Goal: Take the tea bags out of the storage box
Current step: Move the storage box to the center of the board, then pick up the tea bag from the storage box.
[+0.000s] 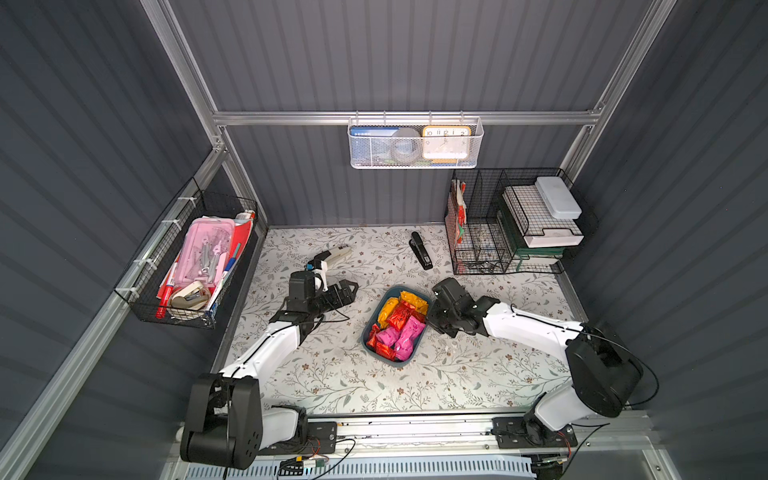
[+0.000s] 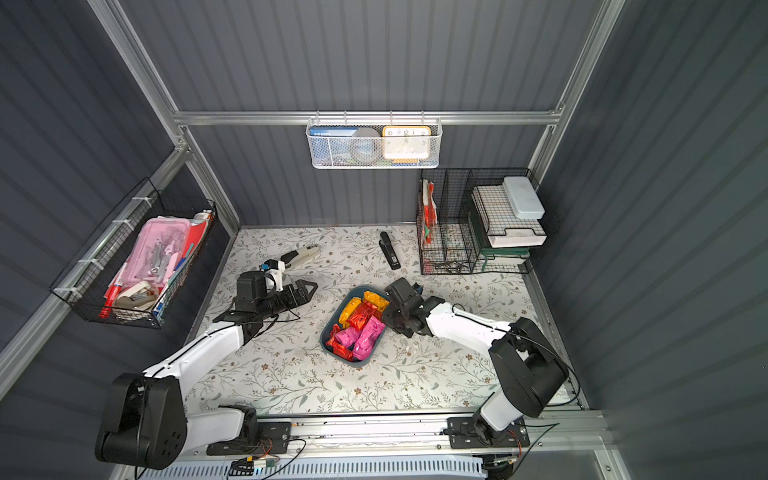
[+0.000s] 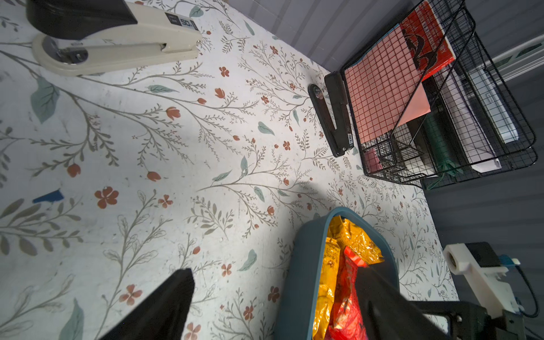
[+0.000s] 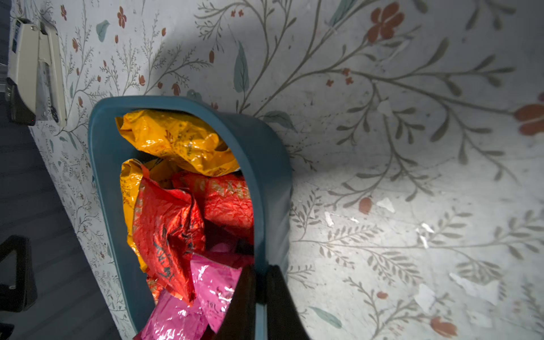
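My right tool (image 4: 260, 273) is pinched tight on the storage box (image 4: 273, 182). One black finger is inside the wall and one outside, with the smooth teal plastic rim squeezed between them, on the long side that faces the table's right edge. The box is a shallow tub with rounded corners and plain matte walls. It sits near the middle of the table (image 1: 332, 382), whose cover is a pale floral print, scuffed and dotted with small white scraps.

The tea bags (image 1: 399, 328) all lie inside the box. They are glossy, crinkled foil sachets heaped loosely, with orange-yellow ones toward the table's back edge, red in the middle and magenta pink toward the front edge. The pink sachets lie just beside my inner finger; I cannot tell whether it touches them.

My left tool (image 1: 351, 291) is spread wide and holds nothing. It is over the table on the box's left side, apart from the box, with its tips aimed toward the yellow end.
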You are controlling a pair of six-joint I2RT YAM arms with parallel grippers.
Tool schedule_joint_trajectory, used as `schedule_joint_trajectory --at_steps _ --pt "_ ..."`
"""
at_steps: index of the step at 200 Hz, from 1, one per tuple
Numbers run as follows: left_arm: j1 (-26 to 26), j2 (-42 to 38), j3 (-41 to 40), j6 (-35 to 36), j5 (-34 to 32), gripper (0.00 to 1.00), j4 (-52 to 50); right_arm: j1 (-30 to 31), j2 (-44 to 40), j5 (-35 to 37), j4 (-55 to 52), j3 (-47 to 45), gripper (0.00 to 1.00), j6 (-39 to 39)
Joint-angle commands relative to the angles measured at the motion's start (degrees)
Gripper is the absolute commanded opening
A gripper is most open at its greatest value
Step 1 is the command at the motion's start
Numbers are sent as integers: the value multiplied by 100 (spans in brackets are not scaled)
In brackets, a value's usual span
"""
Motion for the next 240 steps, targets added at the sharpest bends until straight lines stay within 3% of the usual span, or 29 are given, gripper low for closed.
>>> schedule_joint_trajectory --at_steps 1,74,111,169,203,240 --pt "-2 -146 -89 30 -32 90 -318 -45 240 148 -328 409 0 -321" --pt "-247 0 -418 150 958 84 -223 -479 1547 -371 -711 2001 0 -1552" --pt "-416 351 -490 30 1183 76 55 -585 2036 -704 -1158 2799 14 -2354" --pt "-425 459 -448 -159 1114 71 314 -477 872 -561 -1367 2602 57 -3992" --pt "-433 352 -586 -445 879 68 598 301 -97 -791 -417 1593 61 -5696" --pt "-430 201 -754 -786 588 67 892 865 46 -1064 -584 1550 60 -6273"
